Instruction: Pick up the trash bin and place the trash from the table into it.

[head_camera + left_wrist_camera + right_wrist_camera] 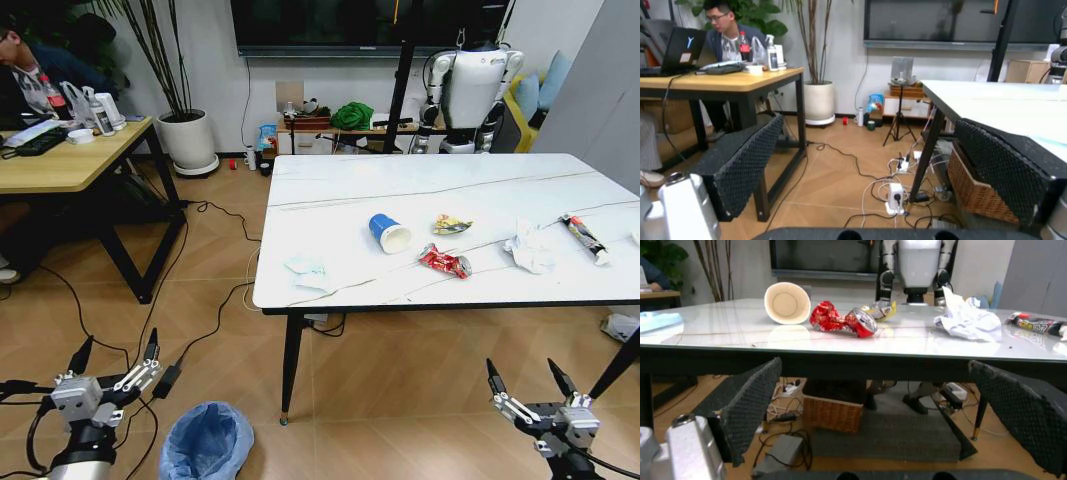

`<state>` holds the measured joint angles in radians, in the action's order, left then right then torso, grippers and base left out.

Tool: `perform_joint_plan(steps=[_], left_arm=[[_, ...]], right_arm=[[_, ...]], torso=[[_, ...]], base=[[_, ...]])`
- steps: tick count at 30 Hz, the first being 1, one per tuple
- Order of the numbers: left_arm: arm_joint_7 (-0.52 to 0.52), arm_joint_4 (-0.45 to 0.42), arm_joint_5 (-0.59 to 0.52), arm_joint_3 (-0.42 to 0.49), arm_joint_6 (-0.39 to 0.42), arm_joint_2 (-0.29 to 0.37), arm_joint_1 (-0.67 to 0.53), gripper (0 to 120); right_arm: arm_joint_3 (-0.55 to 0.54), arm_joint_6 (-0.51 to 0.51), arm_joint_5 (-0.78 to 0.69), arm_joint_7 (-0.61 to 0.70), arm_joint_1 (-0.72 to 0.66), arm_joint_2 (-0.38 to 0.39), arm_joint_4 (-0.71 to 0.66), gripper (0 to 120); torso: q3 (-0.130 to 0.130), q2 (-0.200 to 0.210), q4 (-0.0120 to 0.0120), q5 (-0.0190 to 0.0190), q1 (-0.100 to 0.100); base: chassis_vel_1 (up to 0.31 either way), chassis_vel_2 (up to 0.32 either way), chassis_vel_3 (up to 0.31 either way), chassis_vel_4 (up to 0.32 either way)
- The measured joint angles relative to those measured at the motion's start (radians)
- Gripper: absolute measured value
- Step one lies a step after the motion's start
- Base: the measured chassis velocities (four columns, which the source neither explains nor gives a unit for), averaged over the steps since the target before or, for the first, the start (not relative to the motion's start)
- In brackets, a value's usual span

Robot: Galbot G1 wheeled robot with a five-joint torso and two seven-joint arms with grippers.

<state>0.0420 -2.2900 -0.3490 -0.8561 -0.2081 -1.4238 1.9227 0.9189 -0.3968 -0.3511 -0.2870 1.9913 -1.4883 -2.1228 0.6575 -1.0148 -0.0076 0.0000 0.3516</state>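
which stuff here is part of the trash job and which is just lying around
Part of the job:
- trash bin, on the floor
- table
- blue paper cup
- crushed red can
- yellow wrapper
- crumpled tissue
- red-black tube

Just lying about:
- wooden desk
- potted plant
- floor cables
- wicker basket under the table

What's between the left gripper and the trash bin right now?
A black cable with a small black adapter, on the floor. The left gripper, open, hangs over the floor just beside the trash bin, which sits on the floor in front of the table. Nearby cables lie in that gap.
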Motion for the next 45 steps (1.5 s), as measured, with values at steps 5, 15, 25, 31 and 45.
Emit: perform_joint_plan(steps=[5, 15, 25, 31, 45], left_arm=[[0.0, 0.003, -0.002, 0.0, 0.0, -0.001, 0.003, 100], [0.003, 0.008, -0.006, 0.002, 0.011, 0.011, -0.001, 100], [0.007, 0.022, 0.0, 0.01, 0.009, 0.008, 0.005, 100], [0.01, 0.028, 0.001, 0.013, 0.007, 0.01, 0.01, 100], [0.012, 0.033, 0.003, 0.015, 0.007, 0.01, 0.008, 100]], right_arm=[[-0.007, 0.005, 0.003, 0.0, -0.003, -0.005, 0.002, 100], [-0.019, 0.009, 0.014, 0.0, -0.01, -0.015, 0.005, 100], [-0.017, 0.01, 0.013, 0.001, -0.015, -0.014, 0.013, 100], [-0.02, 0.01, 0.016, 0.001, -0.017, -0.02, 0.016, 100], [-0.022, 0.009, 0.018, 0.0, -0.02, -0.023, 0.02, 100]], torso=[[0.0, 0.0, 0.0, 0.0, 0.0], [-0.031, 0.055, 0.0, 0.0, -0.024], [-0.057, 0.103, 0.0, 0.0, -0.045], [-0.076, 0.135, 0.0, 0.0, -0.059], [-0.113, 0.202, 0.0, 0.0, -0.089]], base=[[0.0, 0.0, 0.0, 0.0], [0.0, 0.0, 0.0, 0.0], [0.0, 0.0, 0.0, 0.0], [0.0, 0.0, 0.0, 0.0], [0.0, 0.0, 0.0, 0.0]])
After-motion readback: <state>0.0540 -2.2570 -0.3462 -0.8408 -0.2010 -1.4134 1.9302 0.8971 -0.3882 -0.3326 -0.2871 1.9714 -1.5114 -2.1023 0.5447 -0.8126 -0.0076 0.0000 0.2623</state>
